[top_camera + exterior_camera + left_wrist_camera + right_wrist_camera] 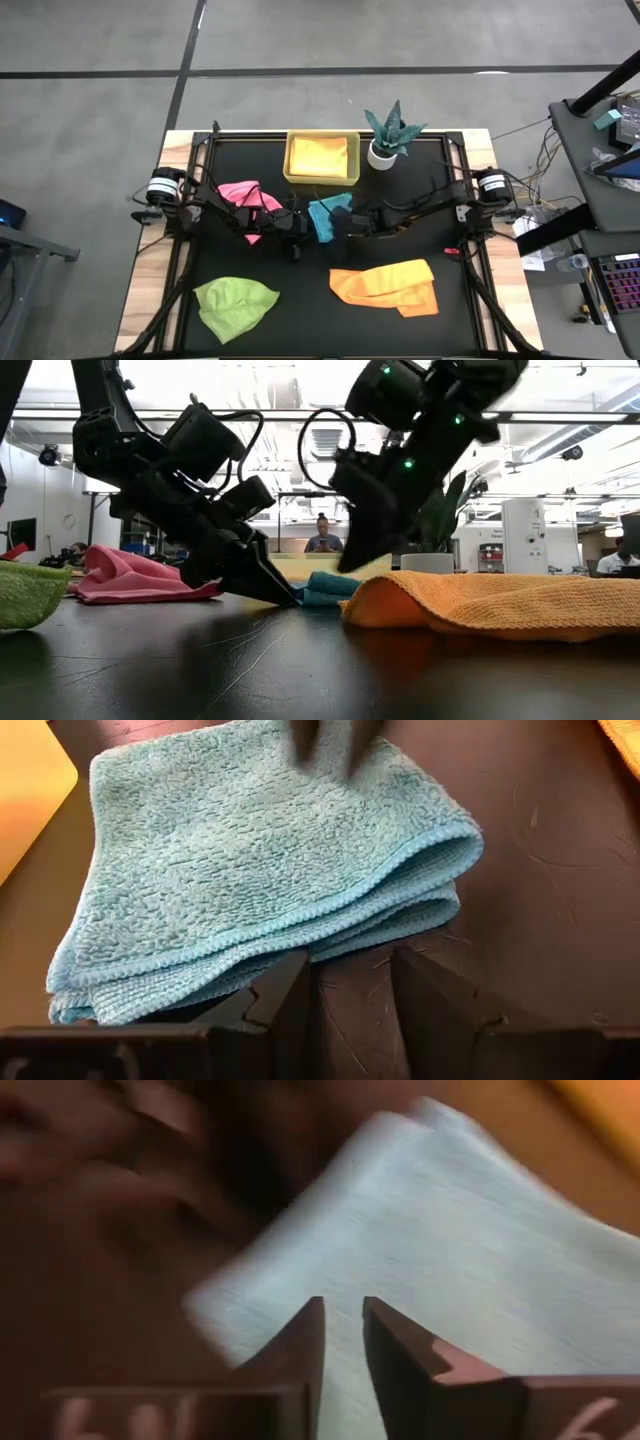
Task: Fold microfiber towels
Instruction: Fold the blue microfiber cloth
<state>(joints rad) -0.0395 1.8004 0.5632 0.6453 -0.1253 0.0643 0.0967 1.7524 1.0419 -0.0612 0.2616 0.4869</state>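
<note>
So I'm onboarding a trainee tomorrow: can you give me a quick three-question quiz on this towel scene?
1. True or false: the turquoise towel already lies folded in layers.
2. What lies in the yellow tray?
A. lime green towel
B. orange-yellow towel
C. pink towel
3. Which towel lies nearest the table's front-left corner?

Key:
1. True.
2. B, an orange-yellow towel.
3. The lime green towel.

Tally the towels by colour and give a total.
Orange-yellow towels: 2, one on the table, one in the yellow tray
Pink towel: 1
Turquoise-blue towel: 1
Lime green towel: 1
Total: 5
</note>
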